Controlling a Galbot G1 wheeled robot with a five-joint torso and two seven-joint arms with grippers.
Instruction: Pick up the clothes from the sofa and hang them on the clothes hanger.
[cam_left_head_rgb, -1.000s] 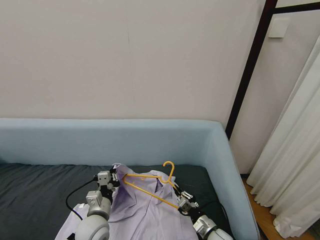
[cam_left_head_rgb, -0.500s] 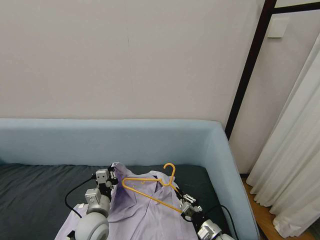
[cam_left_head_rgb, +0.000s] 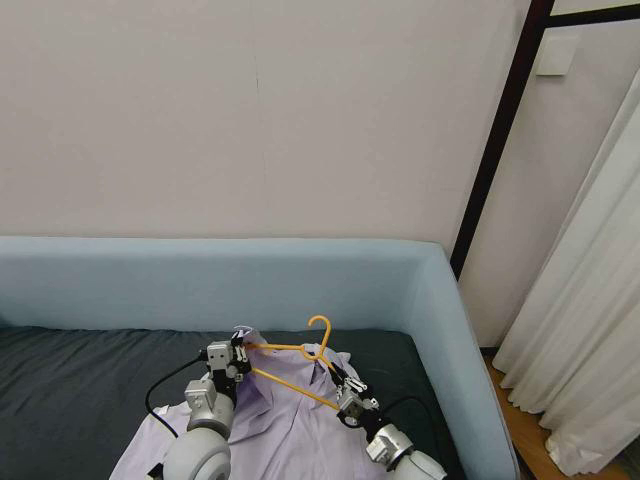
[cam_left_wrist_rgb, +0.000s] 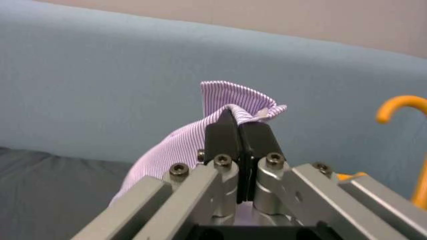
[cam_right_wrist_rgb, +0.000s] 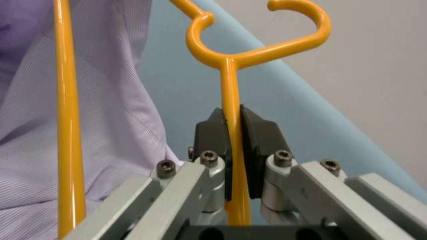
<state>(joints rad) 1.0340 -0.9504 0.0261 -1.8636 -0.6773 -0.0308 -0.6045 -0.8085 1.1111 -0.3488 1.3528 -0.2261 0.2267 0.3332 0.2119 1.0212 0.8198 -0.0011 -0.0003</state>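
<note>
Pinching the rumpled pinstriped lilac shirt (cam_left_wrist_rgb: 175, 150) with my left tool (cam_left_wrist_rgb: 238, 120) — my right tool (cam_right_wrist_rgb: 233, 118) grips the orange hanger (cam_right_wrist_rgb: 229, 75).

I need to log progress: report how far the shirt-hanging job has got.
Done: both items are grasped. In hand: the left pincer is shut on a fold of the shirt, the right pincer on the hanger. Left: most of the shirt lies on the sofa, not hung on the hanger.

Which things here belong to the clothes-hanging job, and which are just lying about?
Job: purple shirt, orange hanger, blue sofa, left pincer clamping the shirt, right pincer clamping the hanger.
Just about: white curtain, black frame.
</note>
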